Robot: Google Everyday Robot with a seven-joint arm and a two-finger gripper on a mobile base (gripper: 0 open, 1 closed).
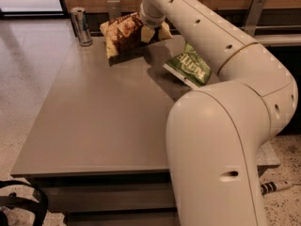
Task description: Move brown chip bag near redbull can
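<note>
3 items occupy the far end of the grey table (pixel 94 121). At upper left of the frame stands the redbull can (pixel 81 26), upright at the back edge, its label not readable. Just right of it, close but not touching, the brown chip bag (pixel 123 33) is tilted above its own shadow; its white script cannot be made out. The gripper (pixel 151 31), at top centre, has its fingers open at the bag's right end. Right of centre lies a green chip bag (pixel 190 66) with white lettering, partly behind the white arm (pixel 221 140).
</note>
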